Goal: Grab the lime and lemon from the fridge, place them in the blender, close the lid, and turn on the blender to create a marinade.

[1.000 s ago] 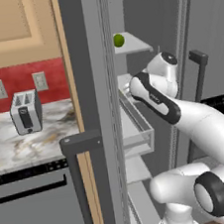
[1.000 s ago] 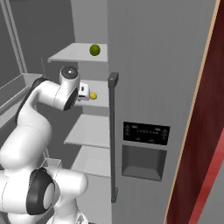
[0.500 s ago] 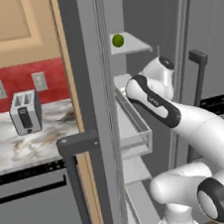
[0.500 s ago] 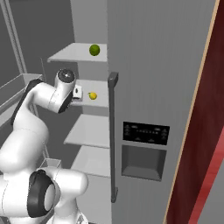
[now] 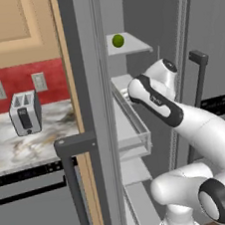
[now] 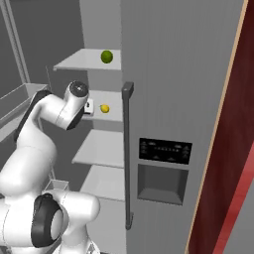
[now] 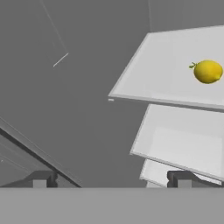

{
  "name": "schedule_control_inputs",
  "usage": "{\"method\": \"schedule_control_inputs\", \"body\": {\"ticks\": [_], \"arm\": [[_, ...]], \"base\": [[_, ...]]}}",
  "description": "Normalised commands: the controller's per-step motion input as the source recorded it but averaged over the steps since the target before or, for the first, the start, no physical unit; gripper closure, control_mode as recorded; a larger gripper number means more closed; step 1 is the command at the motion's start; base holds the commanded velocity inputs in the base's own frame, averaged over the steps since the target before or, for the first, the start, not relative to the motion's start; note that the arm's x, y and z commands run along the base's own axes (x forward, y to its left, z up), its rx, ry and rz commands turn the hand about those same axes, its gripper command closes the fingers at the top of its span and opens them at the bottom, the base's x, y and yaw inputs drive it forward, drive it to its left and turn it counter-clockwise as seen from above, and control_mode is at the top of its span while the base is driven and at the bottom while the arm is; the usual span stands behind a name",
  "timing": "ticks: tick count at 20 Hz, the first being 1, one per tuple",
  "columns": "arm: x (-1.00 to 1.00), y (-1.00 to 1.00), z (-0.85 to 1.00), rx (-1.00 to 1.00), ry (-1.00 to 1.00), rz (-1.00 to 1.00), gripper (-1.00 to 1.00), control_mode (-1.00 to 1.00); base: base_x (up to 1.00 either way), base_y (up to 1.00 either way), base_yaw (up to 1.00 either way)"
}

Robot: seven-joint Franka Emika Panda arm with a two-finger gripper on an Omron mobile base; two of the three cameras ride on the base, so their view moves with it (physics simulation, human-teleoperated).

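Inside the fridge (image 6: 99,149), I have the end effector (image 7: 111,178) spread and empty, near the lemon (image 6: 104,108) on the middle shelf; the lime (image 6: 106,56) sits one shelf up. I'm on the first pick, I judge. Next I must swing toward the lemon and centre it between the fingers.

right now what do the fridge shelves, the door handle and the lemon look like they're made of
Shelves: look like pale grey matte plastic or coated glass; flat thin slabs with no shine, so either could be the case.
Door handle: seems dark grey metal or hard plastic; a straight, square-edged bar with a dull finish.
Lemon: real fruit by its look; smooth yellow rind, slightly glossy, with a small stem nub.
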Motion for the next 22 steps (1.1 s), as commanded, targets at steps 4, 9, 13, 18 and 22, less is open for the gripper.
{"method": "schedule_control_inputs", "body": {"ticks": [4, 9, 13, 18, 22], "arm": [[0.09, -0.98, 0.00, 0.00, 0.00, 0.00, -1.00, -1.00], [0.40, -0.81, 0.00, 0.00, 0.03, -0.09, -1.00, -1.00], [0.88, 0.07, -0.05, -0.01, 0.00, -0.12, -1.00, -1.00], [0.85, 0.27, -0.16, -0.10, 0.00, -0.10, -1.00, -1.00], [0.73, 0.15, -0.28, -0.14, 0.00, -0.06, -1.00, -1.00]], "base": [[0.00, 0.00, 0.00], [0.00, 0.00, 0.00], [0.00, 0.00, 0.00], [0.00, 0.00, 0.00], [0.00, 0.00, 0.00]]}}
